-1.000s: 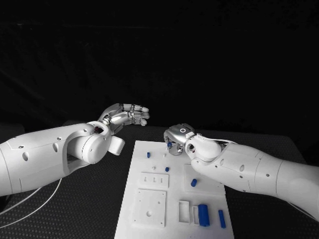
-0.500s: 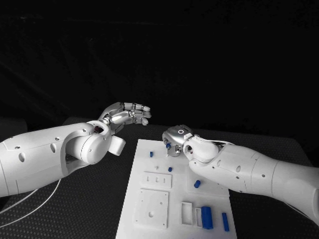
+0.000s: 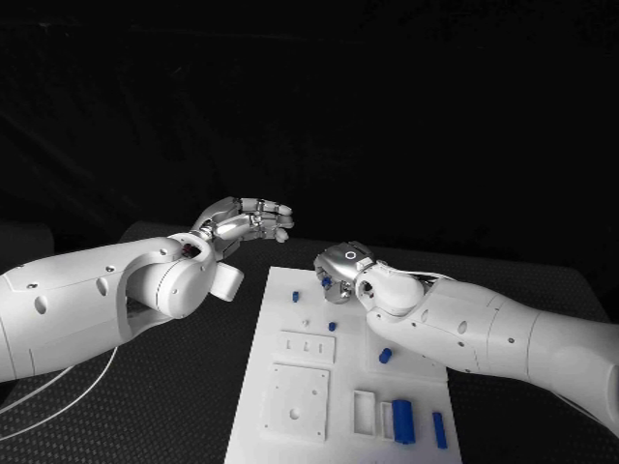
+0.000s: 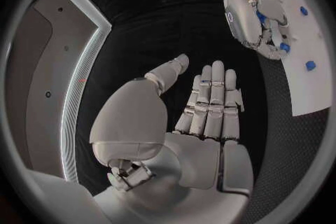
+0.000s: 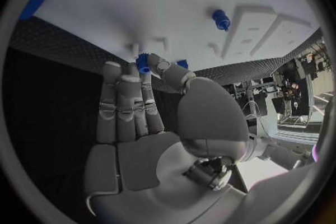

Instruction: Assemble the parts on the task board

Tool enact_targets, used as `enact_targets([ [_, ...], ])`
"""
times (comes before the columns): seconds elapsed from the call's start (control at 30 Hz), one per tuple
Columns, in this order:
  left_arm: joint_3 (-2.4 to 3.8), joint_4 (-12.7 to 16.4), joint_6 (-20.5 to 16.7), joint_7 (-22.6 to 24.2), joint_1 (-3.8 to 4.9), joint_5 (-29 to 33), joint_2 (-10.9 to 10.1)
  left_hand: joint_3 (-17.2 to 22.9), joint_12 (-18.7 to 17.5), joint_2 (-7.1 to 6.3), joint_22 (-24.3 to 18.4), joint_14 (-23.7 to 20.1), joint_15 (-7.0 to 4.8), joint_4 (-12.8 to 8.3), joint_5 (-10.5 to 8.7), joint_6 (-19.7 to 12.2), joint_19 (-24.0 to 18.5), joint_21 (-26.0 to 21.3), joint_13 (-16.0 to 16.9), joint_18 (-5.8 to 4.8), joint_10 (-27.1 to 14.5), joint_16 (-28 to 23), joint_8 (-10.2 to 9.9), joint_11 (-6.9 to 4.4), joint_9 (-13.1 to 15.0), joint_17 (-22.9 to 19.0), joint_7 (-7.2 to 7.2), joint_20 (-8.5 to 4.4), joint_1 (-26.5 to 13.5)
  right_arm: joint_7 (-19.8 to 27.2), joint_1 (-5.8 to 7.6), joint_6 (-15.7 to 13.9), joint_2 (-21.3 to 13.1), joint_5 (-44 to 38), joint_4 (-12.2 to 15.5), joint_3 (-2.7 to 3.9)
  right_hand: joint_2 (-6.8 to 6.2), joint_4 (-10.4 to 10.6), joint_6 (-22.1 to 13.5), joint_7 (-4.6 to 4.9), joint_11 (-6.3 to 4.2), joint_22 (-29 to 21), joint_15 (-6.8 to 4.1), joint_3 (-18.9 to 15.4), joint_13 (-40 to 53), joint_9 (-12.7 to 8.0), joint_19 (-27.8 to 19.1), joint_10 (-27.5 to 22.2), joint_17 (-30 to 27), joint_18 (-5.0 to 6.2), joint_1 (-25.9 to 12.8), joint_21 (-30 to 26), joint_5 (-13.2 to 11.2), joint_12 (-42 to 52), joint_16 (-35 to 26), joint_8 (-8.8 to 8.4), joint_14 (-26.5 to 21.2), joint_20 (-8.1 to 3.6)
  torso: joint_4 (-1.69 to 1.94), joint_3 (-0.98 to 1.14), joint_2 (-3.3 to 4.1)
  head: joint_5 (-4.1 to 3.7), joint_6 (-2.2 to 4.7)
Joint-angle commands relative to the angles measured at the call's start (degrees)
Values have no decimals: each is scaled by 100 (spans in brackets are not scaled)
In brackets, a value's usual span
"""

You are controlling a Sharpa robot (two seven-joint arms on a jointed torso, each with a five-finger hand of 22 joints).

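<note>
The right robot hand (image 3: pixel 340 274) pinches one small blue plastic peg (image 5: pixel 143 61) over the far end of the white rectangular task board (image 3: pixel 289 353) on the black bench, the left robot hand (image 3: pixel 249 220) hovers spread and empty, and roughly six blue parts lie unassembled, so most work remains.

the room is dark, black all round behind the arms. light falls from above onto the white task board (image 3: pixel 340 372), which glows bright, though dull grey in the right wrist view. soft glints sit on the silver fingers (image 4: pixel 212 102). both wrist views bulge, straight edges curving toward their dark rims.
</note>
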Motion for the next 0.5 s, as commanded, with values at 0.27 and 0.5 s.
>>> enact_targets([
  [0.27,0,-35,38,33,9,-39,0,48,-20,-19,7,-19,0,1,-36,-45,-47,19,11,-57,-19,-40,-39,-2,8,10,14,-1,-45,-141,-2,-171,-76,-206,121,-2,3,7,44,3,-161,135,-66,61,31,15,-8,255,1,83,76,48,19,9,32,23,-67,-34,0,15,-7,-2,-1],
  [0.5,0,-59,45,33,9,-39,9,49,-21,-19,8,-20,0,1,-36,-45,-48,19,13,-56,-19,-41,-40,-2,10,11,14,-1,-46,-123,-2,-472,-74,-203,177,-2,-31,10,69,-5,-165,136,-69,101,49,24,-13,269,-1,83,91,74,19,6,46,19,-67,-34,6,8,-5,-15,32],
])
